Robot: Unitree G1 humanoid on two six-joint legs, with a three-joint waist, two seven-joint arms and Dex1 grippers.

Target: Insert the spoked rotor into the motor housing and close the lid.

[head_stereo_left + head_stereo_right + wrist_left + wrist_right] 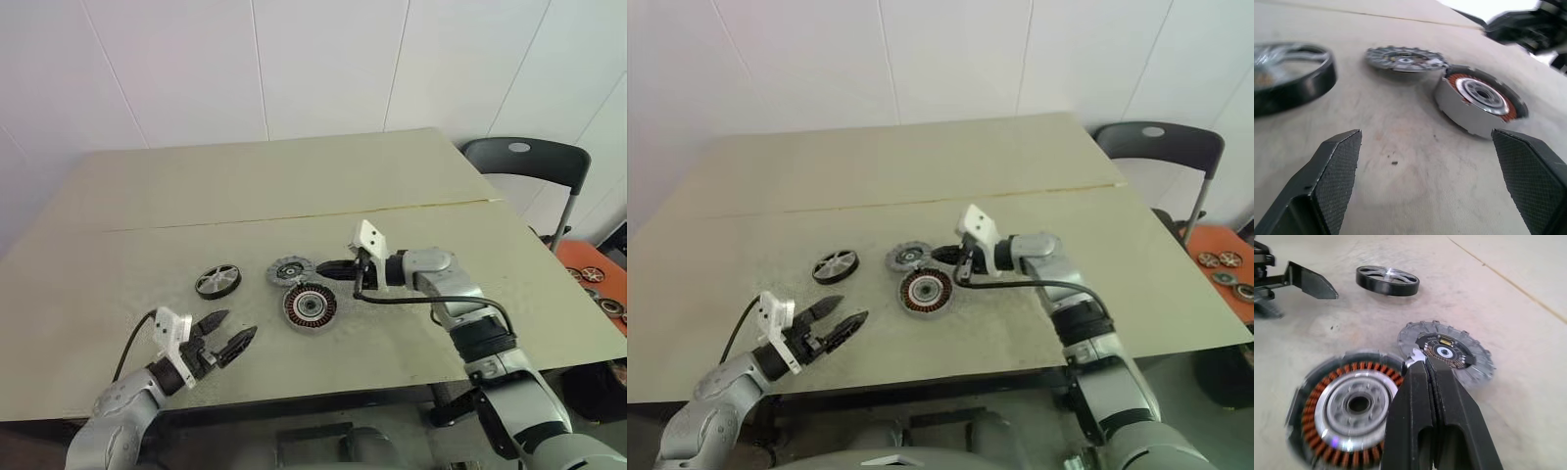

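The spoked rotor (217,280), a black ring with silvery spokes, lies flat on the table left of centre. To its right lies the lid (291,269), a silvery-grey toothed disc with a dark circuit board around its hub facing up. The motor housing (310,306), a round metal case with copper windings, sits just in front of the lid. My right gripper (325,268) is shut, its tips at the lid's edge between lid and housing (1352,404), with nothing seen between the fingers. My left gripper (235,326) hangs open near the table's front edge, short of the rotor (1288,78), holding nothing.
A seam (294,213) runs across the beige table (245,176). A dark chair (529,162) stands past the table's right rear corner. An orange tray (598,279) with more round parts sits low on the right. My right arm's cable (431,299) trails over the table.
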